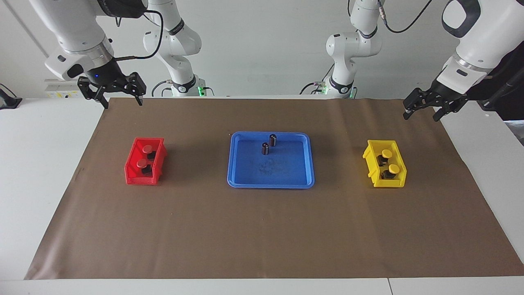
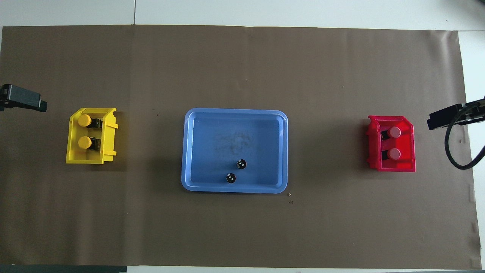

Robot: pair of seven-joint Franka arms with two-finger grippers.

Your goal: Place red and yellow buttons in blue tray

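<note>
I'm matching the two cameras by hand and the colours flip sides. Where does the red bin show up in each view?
Facing view: the red bin lies at the picture's left, under the right gripper.
Overhead view: it lies at the picture's right edge.
Shared landmark: the blue tray at mid-table, the bin toward the right arm's end from it.

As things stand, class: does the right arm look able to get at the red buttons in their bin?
Probably yes. The right gripper hangs open above the table's edge, and the red buttons lie capped-end up in the open-topped red bin at its end, with nothing over them.
</note>
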